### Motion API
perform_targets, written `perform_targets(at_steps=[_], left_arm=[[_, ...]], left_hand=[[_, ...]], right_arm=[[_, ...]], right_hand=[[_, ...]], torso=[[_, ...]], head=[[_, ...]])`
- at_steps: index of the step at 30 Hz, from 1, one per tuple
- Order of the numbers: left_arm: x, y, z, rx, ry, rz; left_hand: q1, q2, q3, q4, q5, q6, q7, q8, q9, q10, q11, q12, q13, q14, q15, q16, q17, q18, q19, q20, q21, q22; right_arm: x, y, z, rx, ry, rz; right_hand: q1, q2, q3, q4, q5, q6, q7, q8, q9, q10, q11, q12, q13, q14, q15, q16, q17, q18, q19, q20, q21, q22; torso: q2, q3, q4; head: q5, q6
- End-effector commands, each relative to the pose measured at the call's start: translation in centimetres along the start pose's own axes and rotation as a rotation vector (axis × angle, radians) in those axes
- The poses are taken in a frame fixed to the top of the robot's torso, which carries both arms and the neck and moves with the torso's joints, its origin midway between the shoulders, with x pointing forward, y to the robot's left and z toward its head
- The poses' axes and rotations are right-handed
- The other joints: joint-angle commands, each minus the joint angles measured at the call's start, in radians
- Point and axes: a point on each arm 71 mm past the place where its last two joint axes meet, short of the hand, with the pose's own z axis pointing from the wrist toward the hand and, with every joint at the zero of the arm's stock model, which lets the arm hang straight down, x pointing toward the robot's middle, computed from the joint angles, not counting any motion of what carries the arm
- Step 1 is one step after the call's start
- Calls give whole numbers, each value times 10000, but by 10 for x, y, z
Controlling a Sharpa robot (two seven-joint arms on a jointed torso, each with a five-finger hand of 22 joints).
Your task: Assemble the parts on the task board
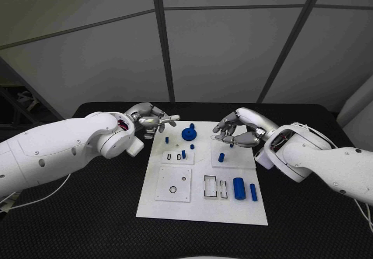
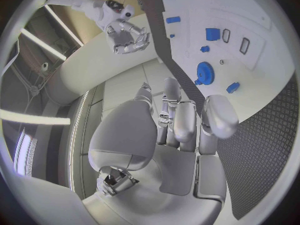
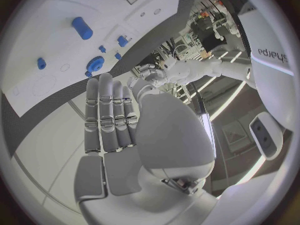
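So here's where we are: the task board (image 1: 204, 208) sits flat in the middle of the black table (image 1: 93, 221), and all the blue parts look like they're lying or standing on it. The gear (image 1: 189, 133) is up at the far end, a few small pegs (image 1: 221, 157) stand around the middle, and the two bigger cylinders (image 1: 239, 188) lie side by side near the right edge. Our guess is they're spread out like that so each one can be picked without bumping its neighbour.

Our left hand (image 1: 153, 121) hovers just off the board's far left corner, fingers bent inward and holding nothing, as far as we can tell. In the left wrist view its fingers (image 2: 181, 120) are bent inward with no part between them.

Our right hand (image 1: 237, 131) hangs over the board's far right corner, fingers nearly straight and side by side, nothing in it either. Both arms come in bent, wrists angled toward the gear end.
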Motion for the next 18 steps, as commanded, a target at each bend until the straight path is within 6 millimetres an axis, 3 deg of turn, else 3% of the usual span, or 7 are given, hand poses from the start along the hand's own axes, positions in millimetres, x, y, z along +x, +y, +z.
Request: perform_targets(at_steps=[1, 4, 6, 9, 14, 18], left_arm=[[3, 7, 2, -1936, 873, 2440], [3, -2, 8, -2490, 968, 3490], [5, -7, 12, -2812, 1037, 4028], [9, -13, 19, -3223, 1176, 4670], [25, -18, 32, -3629, 1490, 5471], [35, -20, 40, -3910, 1805, 6026]], left_hand=[[-69, 87, -175, 109, -18, -91, 72, 303, 319, 1, -60, 1269, 1278, 202, -47, 83, 91, -370, 202, 7, 511, 768], [-211, 171, -399, 300, -37, -212, 1, 703, 770, 196, -115, 2309, 2322, 204, -94, 92, 108, -523, 518, -7, 1073, 1683], [-281, 202, -530, 362, -79, -310, -12, 893, 1004, 200, -133, 2588, 2608, 205, -111, 94, 113, -575, 627, -24, 1252, 1982], [-393, 255, -689, 395, -147, -479, -13, 1074, 1259, 102, -131, 2666, 2691, 205, -116, 90, 114, -593, 678, -35, 1314, 2096], [-495, 298, -824, 403, -205, -640, -3, 1199, 1458, -48, -122, 2583, 2609, 206, -114, 91, 119, -566, 657, -43, 1228, 1969], [-503, 301, -846, 399, -208, -668, -1, 1219, 1493, -57, -121, 2597, 2625, 207, -114, 91, 119, -559, 651, -45, 1206, 1938]], right_arm=[[-9, -4, -3, -86, -530, 2446], [-17, -14, -7, 162, -881, 2681], [-22, -20, -9, 279, -1075, 2728], [-27, -25, -11, 395, -1321, 2735], [-31, -29, -11, 475, -1557, 2794], [-32, -30, -11, 466, -1641, 2802]], right_hand=[[12, -81, 64, -19, 26, 72, 11, -63, -33, 176, 100, -778, -744, 86, 59, -794, -407, 96, 95, 122, -412, -284], [-51, -37, 65, -139, 36, 164, 42, -231, -92, 753, 112, -1570, -1680, 617, 95, -1798, -930, 113, 437, 164, -917, -651], [-95, -28, 36, -189, 51, 185, 45, -306, -118, 870, 155, -1814, -1972, 773, 98, -2135, -1080, 108, 550, 163, -1085, -768], [-116, -30, 20, -254, 137, 177, 79, -393, -148, 891, 192, -2041, -2236, 821, 138, -2480, -1216, 98, 601, 181, -1267, -883], [-198, -48, 34, -347, 173, 82, 192, -633, -215, 815, 356, -2539, -2860, 504, 355, -3420, -1687, 82, 508, 357, -1856, -1238], [-224, -35, 57, -401, 185, 48, 224, -748, -233, 785, 414, -2745, -3158, 493, 412, -3752, -1891, 87, 557, 415, -2086, -1388]], torso=[[-150, 33, 29], [-215, 50, 30], [-252, 59, 35], [-290, 71, 36], [-304, 69, 61], [-284, 69, 32]], head=[[-31, -26], [-20, -42], [-4, -57], [20, -88], [23, -134], [75, -154]])
